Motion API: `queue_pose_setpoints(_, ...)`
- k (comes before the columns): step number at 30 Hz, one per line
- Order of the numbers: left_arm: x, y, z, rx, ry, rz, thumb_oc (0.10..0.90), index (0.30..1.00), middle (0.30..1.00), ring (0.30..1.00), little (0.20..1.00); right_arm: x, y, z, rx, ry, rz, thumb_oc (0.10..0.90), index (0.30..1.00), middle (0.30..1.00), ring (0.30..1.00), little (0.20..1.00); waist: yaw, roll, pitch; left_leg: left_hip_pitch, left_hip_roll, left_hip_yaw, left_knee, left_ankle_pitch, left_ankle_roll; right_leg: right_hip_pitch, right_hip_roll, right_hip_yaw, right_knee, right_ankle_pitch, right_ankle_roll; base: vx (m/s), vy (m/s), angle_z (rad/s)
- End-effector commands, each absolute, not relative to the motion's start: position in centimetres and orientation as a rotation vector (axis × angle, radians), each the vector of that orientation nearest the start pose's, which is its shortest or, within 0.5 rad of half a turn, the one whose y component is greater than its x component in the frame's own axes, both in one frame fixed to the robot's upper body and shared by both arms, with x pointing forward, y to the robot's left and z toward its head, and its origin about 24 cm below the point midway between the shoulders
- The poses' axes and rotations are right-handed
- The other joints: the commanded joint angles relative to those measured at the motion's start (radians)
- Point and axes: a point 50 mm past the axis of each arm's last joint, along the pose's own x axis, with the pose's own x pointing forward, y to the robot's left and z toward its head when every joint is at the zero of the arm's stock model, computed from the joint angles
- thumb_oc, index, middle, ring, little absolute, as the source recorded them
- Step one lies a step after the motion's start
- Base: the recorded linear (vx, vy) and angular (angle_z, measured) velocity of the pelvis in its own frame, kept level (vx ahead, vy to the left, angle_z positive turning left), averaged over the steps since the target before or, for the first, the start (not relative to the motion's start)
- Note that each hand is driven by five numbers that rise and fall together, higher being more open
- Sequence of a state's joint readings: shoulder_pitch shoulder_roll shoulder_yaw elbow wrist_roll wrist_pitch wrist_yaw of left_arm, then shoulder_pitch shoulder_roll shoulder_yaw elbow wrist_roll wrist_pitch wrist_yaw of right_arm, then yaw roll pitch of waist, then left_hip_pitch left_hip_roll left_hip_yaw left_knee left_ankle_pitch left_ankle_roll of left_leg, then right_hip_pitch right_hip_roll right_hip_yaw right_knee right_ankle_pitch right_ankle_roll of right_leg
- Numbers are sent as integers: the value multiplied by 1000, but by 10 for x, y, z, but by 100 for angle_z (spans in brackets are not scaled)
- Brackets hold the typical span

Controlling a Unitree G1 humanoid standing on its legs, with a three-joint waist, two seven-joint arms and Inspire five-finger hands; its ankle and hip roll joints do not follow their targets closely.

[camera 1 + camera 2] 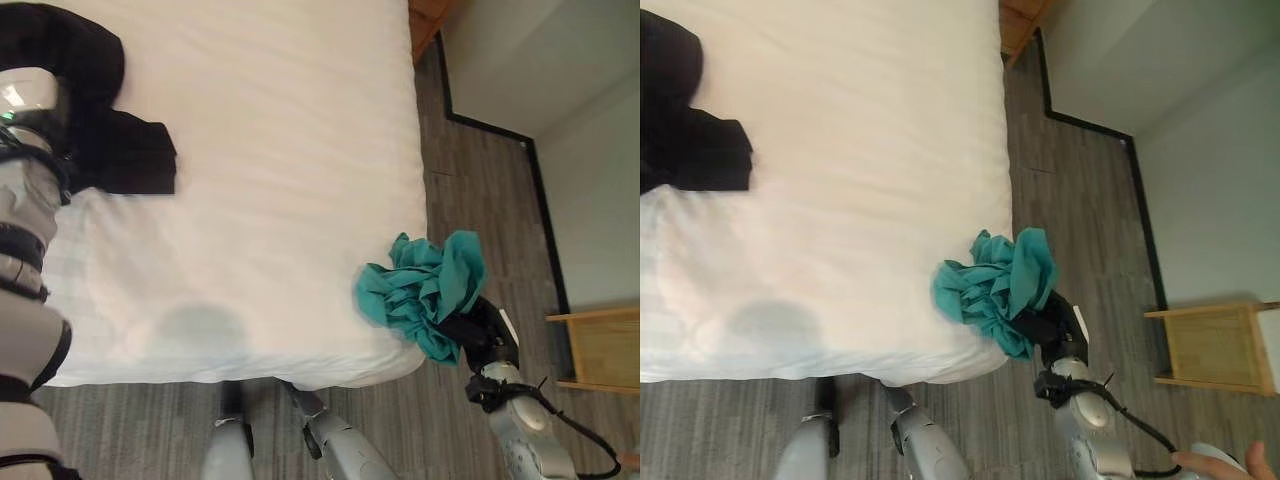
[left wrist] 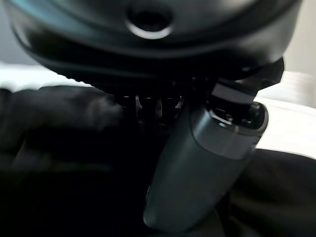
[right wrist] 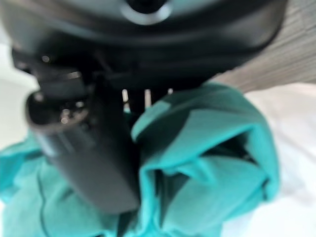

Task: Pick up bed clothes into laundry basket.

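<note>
Bed clothes: black garment [image 1: 120, 150] lies at the far left of the white bed [image 1: 280, 150], w/ my left hand [image 2: 207, 163] on it, thumb down in the dark cloth; can't tell if fingers grip. Teal garment [image 1: 425, 285] sits bunched on the bed's near right corner, partly over the edge, my right hand [image 1: 480, 335] closed on it. Wooden stand [image 1: 605, 350] on floor, right. Person's hand [image 1: 1215, 465] at lower right.

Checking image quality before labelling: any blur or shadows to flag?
Right wrist view: right hand and bunched teal cloth both soft-focus. Left wrist view: crumpled black cloth dark, detail lost. Left eye view: soft grey shadow on white bed.
</note>
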State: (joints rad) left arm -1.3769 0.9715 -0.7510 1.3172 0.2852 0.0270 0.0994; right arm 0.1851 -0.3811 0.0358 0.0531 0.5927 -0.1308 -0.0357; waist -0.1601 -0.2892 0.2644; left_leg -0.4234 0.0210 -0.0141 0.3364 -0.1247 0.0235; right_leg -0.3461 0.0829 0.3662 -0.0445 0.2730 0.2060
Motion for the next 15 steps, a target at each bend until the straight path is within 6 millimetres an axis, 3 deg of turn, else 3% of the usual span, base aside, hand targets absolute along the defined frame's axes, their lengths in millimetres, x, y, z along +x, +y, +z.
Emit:
queue_pose_setpoints(1, 358, 363, 327, 1355, 71, 610, 800, 900, 900, 900, 900, 218, -266, 52, 145, -92, -206, 400, 300, 300, 300, 300, -23, 11, -49, 163, 25, -80, -399, 172, -32, 119, -16, -5, -43, -171, -6, 33, 11, -2)
queue_pose_setpoints(3, 364, 358, 317, 1239, 40, 544, 800, 900, 900, 900, 900, 213, -265, 49, 142, -72, -195, 400, 300, 300, 300, 300, -12, 25, -57, 178, 19, -84, -400, 161, -29, 128, -17, -3, -43, -188, -10, 45, 23, -8)
queue_pose_setpoints(4, 363, 358, 316, 1239, 40, 544, 649, 674, 674, 674, 674, 214, -265, 49, 141, -72, -194, 400, 300, 300, 300, 300, -13, 24, -58, 175, 19, -83, -400, 166, -31, 124, -18, -2, -43, -184, -10, 30, 21, -10)
queue_pose_setpoints(5, 366, 353, 316, 1215, 18, 515, 400, 300, 300, 300, 300, 212, -265, 47, 138, -63, -193, 400, 300, 300, 300, 300, -9, 32, -59, 180, 15, -86, -400, 163, -30, 128, -19, -2, -43, -190, -11, 18, 24, 11)
queue_pose_setpoints(8, 372, 335, 319, 1078, -117, 469, 400, 300, 300, 300, 300, 210, -269, 45, 130, -45, -201, 400, 300, 300, 300, 300, 10, 64, -59, 192, 2, -101, -401, 159, -25, 140, -31, -17, -42, -209, -16, 32, 28, 16)
queue_pose_setpoints(11, 372, 302, 330, 979, -348, 372, 400, 300, 300, 300, 300, 208, -276, 45, 105, -44, -232, 400, 300, 300, 300, 300, 40, 98, -53, 201, -14, -125, -404, 159, -23, 152, -47, -42, -40, -222, -19, 27, 14, 1)
queue_pose_setpoints(14, 362, 288, 319, 869, -460, 273, 400, 300, 300, 300, 300, 206, -285, 49, 83, -56, -267, 400, 300, 300, 300, 300, 61, 124, -49, 205, -23, -141, -406, 160, -22, 160, -59, -62, -39, -231, -23, -13, 5, 24)
queue_pose_setpoints(15, 352, 277, 302, 723, -525, 180, 400, 300, 300, 300, 300, 204, -294, 51, 77, -67, -318, 400, 300, 300, 300, 300, 89, 135, -42, 204, -32, -151, -407, 161, -23, 163, -70, -76, -38, -235, -27, -30, 20, 20)
